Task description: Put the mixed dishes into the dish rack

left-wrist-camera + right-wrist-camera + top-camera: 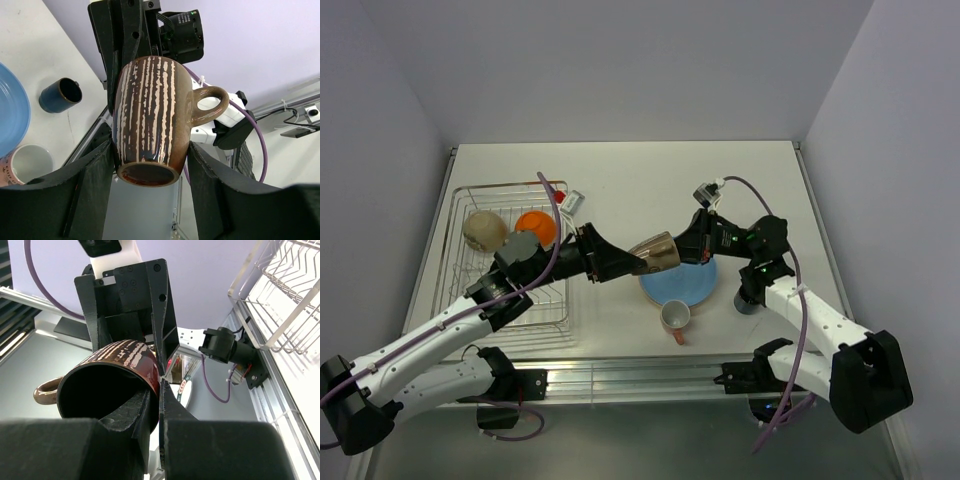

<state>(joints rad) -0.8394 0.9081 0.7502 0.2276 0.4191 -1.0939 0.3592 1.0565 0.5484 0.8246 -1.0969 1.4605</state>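
Pinkish-orange mug: upright on the desk, nearest the arm bases, handle toward them. It sits at the near rim of the blue plate; touching or just apart, cannot tell.

Dark blue mug: right of the plate and partly under the right arm from above. The left wrist view shows it upright and apart from the plate.

Dark brown mug: off the desk, on its side above the plate's far-left rim, between the two end effectors.
- Right end effector: pinching the mug's rim, fingers almost pressed together. One finger is inside the mouth, the other outside on the wall.
- Left end effector: spread around the base end, one finger on each side, close against the walls. Whether the pads press the mug or stand just off it, cannot tell.
- The handle sticks out sideways, free of both.

Dish rack: on the desk left of the plate. In its far half a cream bowl and an orange bowl sit side by side, outsides showing. The left arm crosses above the rack and hides part of its middle.

A small red patch shows by the rack's far right corner, too small to identify.
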